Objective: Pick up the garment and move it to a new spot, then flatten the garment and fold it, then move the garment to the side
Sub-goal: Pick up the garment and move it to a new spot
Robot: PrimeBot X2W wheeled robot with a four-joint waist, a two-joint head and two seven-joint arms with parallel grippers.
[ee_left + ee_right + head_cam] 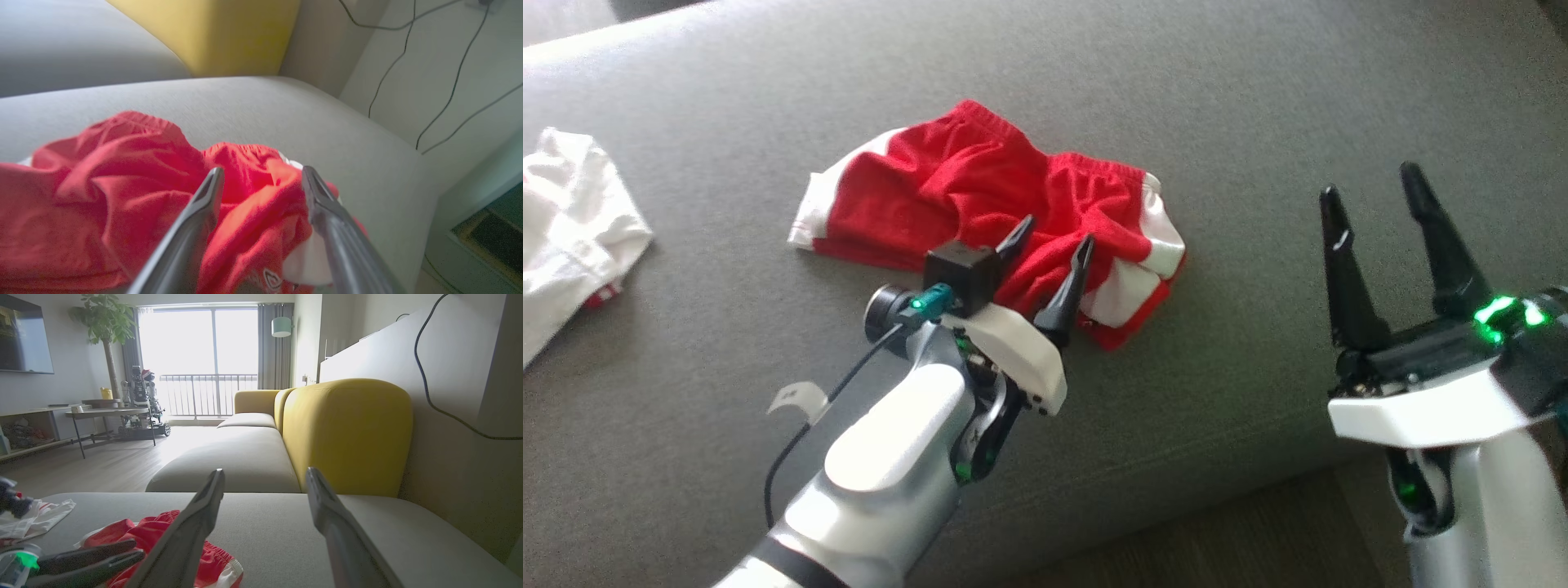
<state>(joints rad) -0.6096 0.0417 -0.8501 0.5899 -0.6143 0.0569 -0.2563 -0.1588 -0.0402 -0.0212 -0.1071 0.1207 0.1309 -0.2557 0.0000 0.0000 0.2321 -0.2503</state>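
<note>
Head view: the garment (980, 192), red with white panels, lies crumpled mid-sofa (1258, 98), well apart from a white cloth (564, 229) at the left. The left gripper (1054, 235) hangs over its near edge, jaws apart. The right gripper (1372, 189) waits off to the right, open and empty.

Left wrist view: fabric bunches between the spread fingers, unpinched.

Right wrist view: open fingers point over bare cushion.

Judging by this, flattening, folding and the move aside remain.
</note>
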